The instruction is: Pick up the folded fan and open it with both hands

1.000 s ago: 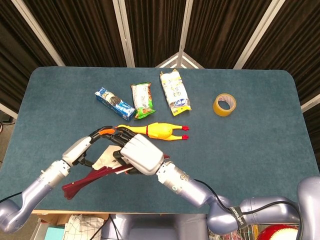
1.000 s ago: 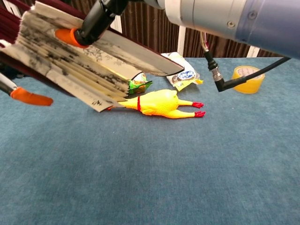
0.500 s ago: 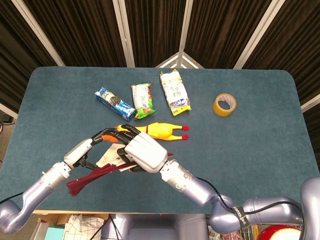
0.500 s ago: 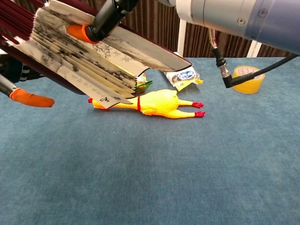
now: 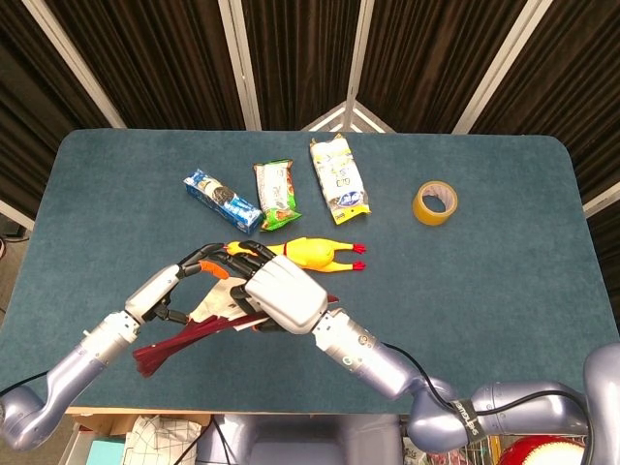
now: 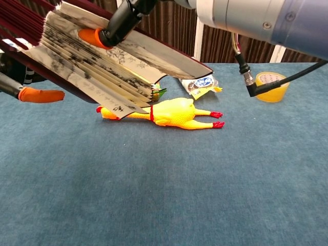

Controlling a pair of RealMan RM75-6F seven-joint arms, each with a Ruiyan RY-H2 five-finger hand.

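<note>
The fan [image 5: 189, 325] has dark red ribs and cream paper printed in ink [image 6: 97, 72], and it is partly spread above the table's near left. My left hand [image 5: 179, 286] is by its left side, an orange fingertip [image 6: 41, 95] showing in the chest view. My right hand [image 5: 281, 295] lies over the fan's right side and grips it, with an orange fingertip [image 6: 92, 37] pressed on the top paper fold. The fan's pivot end [image 5: 150, 360] points toward the table's front edge.
A yellow rubber chicken [image 5: 315, 254] lies just behind the hands. Further back sit a blue biscuit pack [image 5: 221, 199], a green snack bag [image 5: 275, 192] and a white-yellow packet [image 5: 338, 178]. A roll of yellow tape [image 5: 435, 202] sits at the right.
The fan has spread a little wider and risen slightly. Both hands have shifted a bit to the right and away from the front edge, only the right one holding it.
</note>
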